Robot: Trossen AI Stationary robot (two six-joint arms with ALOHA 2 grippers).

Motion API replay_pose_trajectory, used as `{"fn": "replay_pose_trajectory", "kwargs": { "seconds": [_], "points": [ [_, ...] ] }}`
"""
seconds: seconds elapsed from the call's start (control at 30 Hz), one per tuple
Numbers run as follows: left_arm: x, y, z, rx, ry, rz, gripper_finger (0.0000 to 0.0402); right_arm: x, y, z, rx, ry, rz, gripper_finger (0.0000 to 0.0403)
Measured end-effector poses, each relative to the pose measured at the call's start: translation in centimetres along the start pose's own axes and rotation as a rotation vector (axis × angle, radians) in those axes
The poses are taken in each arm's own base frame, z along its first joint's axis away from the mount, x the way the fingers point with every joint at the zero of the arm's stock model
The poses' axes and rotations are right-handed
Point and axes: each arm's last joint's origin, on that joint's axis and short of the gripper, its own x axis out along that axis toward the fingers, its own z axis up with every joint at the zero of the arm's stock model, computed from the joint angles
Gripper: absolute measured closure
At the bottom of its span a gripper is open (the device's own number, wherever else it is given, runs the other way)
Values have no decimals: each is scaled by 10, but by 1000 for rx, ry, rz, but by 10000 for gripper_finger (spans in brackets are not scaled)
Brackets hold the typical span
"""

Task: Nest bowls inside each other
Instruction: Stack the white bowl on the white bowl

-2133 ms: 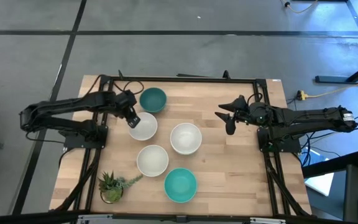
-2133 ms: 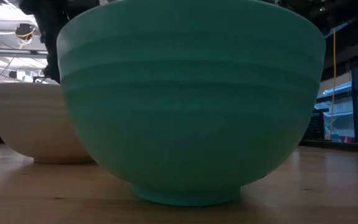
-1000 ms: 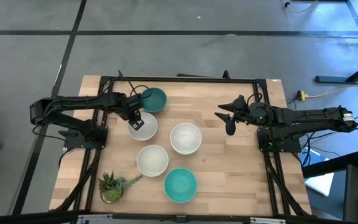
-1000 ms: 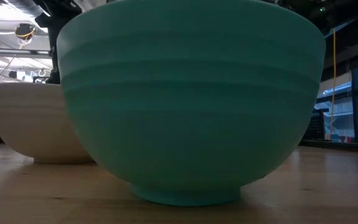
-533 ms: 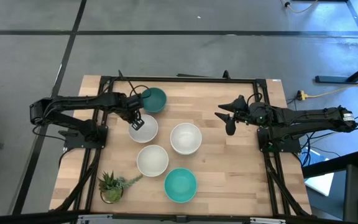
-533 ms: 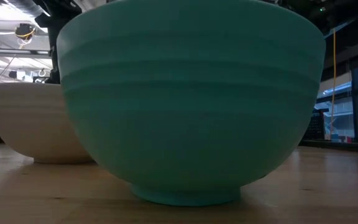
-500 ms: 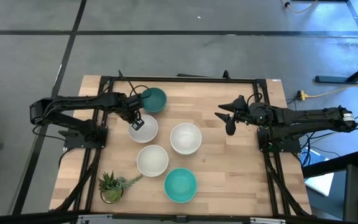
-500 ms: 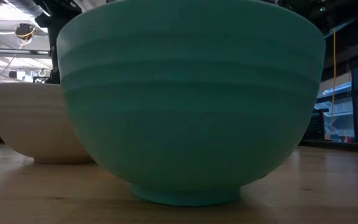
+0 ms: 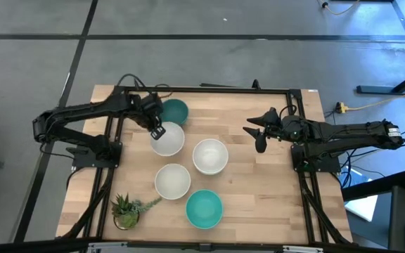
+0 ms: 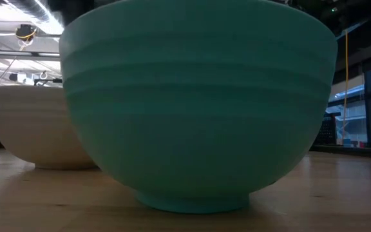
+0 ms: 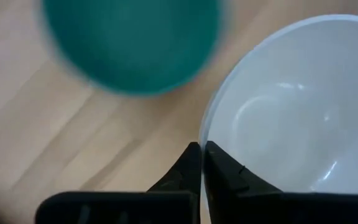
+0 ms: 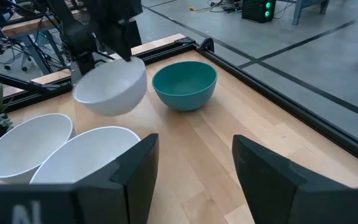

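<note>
My left gripper (image 9: 157,131) is shut on the rim of a white bowl (image 9: 167,138) and holds it above the table, next to the dark teal bowl (image 9: 173,111). In the right wrist view this white bowl (image 12: 110,87) floats clear of the wood beside the dark teal bowl (image 12: 184,84). Two more white bowls (image 9: 210,156) (image 9: 172,180) and a turquoise bowl (image 9: 204,209) rest on their bases. My right gripper (image 9: 259,133) hovers open over the table's right part, holding nothing. My left gripper pinches the white bowl's rim (image 11: 202,134) on the bowl's left far side, one finger inside the bowl and one outside. The fingers (image 12: 126,53) come from above, pointing down. The bowl hangs below them, slightly tilted, lifted clear of the table.
A small spiky green plant (image 9: 126,211) stands at the near left corner. In the low view the turquoise bowl (image 10: 198,109) fills most of the picture, with a white bowl (image 10: 37,125) behind it. A black frame (image 9: 202,89) runs along the table's far edge.
My left gripper has gone up and a little toward the table's far right with the white bowl. The bowl, which stood on the table, is now lifted clear and sits closer to the dark teal bowl.
</note>
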Motion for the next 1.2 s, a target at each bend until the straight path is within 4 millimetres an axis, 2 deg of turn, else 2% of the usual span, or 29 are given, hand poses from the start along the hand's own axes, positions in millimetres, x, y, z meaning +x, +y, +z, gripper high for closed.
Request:
{"fn": "replay_pose_trajectory", "kwargs": {
  "seconds": [0.13, 0.27, 0.37, 0.43, 0.53, 0.9, 1.2],
  "points": [
    [-26, -18, 17, 106, -82, -208, 401, 0, 0, 0, -1, 4, -1, 196],
    [-49, -34, 27, 191, -186, -283, 401, 0, 0, 0, -1, 4, -1, 196],
    [-59, -45, 34, 223, -242, -317, 401, 0, 0, 0, 0, 4, -1, 196],
    [-60, -53, 40, 243, -258, -332, 401, 0, 0, 0, 0, 3, -1, 196],
    [-54, -66, 52, 293, -244, -333, 401, 0, 0, 0, 4, 1, -1, 196],
    [-9, -108, 97, 422, -154, -271, 401, 0, 0, 0, 30, -1, 0, 196],
    [32, -129, 111, 461, -65, -255, 401, 0, 0, 0, 29, 0, 0, 196]
  ]
}}
